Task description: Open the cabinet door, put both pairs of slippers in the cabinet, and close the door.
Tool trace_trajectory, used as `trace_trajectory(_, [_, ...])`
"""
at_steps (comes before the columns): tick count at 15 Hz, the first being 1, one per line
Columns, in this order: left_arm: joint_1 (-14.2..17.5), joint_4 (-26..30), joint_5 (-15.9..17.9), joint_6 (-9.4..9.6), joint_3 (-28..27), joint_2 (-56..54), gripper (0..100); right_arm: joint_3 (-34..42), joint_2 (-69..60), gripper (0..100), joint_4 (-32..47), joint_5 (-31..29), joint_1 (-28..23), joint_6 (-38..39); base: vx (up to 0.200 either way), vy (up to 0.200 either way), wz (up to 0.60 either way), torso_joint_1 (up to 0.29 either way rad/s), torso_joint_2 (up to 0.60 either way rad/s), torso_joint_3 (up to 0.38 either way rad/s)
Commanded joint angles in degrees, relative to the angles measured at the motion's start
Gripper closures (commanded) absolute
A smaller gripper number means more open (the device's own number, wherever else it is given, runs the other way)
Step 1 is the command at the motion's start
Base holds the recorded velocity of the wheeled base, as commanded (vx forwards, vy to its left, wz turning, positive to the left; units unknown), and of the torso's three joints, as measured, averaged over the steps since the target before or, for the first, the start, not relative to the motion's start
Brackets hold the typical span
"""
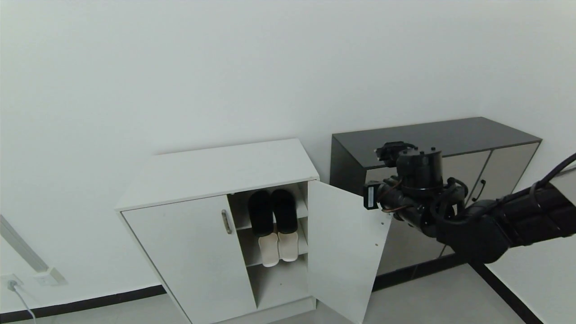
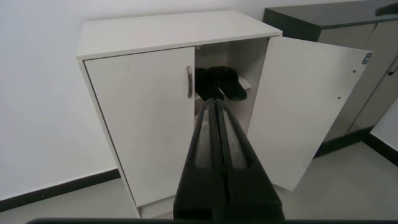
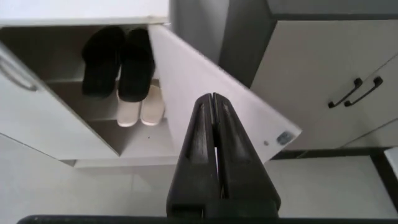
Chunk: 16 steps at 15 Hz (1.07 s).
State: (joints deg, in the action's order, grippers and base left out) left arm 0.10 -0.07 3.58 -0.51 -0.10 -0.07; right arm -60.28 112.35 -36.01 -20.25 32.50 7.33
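The white cabinet [image 1: 216, 171] stands against the wall with its right door [image 1: 342, 243] swung open and its left door [image 1: 189, 256] shut. A black pair of slippers [image 1: 273, 211] lies on the upper shelf, and a white pair [image 1: 279, 247] on the shelf below. My right arm [image 1: 450, 211] is by the open door's outer top corner. My right gripper [image 3: 213, 98] is shut and holds nothing, its tips over the door panel [image 3: 205, 81]. My left gripper [image 2: 214, 101] is shut and holds nothing. It points at the cabinet front near the left door's handle [image 2: 189, 81].
A dark cabinet [image 1: 432, 135] with light-grey doors stands just right of the open door, behind my right arm. A wall socket with a cord [image 1: 11, 283] is low at the far left. Bare floor [image 1: 427, 301] lies before both cabinets.
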Motion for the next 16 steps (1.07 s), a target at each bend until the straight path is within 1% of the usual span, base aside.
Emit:
trace_trajectory(1, [-0.01,-0.01,0.02,-0.02,0.01,0.07,100,-5.81,2.88,100,3.49,2.06,-3.94,0.94,0.000,0.000,0.00,0.000,0.00,0.000])
trace_trajectory(4, [-0.01,-0.01,0.02,-0.02,0.01,0.07,100,-12.75,7.36,100,7.36,5.31,-7.01,2.43,0.000,0.000,0.00,0.000,0.00,0.000])
trace_trajectory(8, [-0.01,-0.01,0.02,-0.02,0.01,0.07,100,-18.99,14.13,100,9.56,5.66,-8.51,3.13,0.000,0.000,0.00,0.000,0.00,0.000])
trace_trajectory(11, [-0.01,-0.01,0.02,-0.02,0.01,0.07,100,-19.35,15.88,100,10.17,6.80,-8.86,3.22,0.000,0.000,0.00,0.000,0.00,0.000])
trace_trajectory(16, [-0.01,-0.01,0.02,-0.02,0.01,0.07,100,-19.43,17.99,100,10.08,6.89,-8.95,3.22,0.000,0.000,0.00,0.000,0.00,0.000])
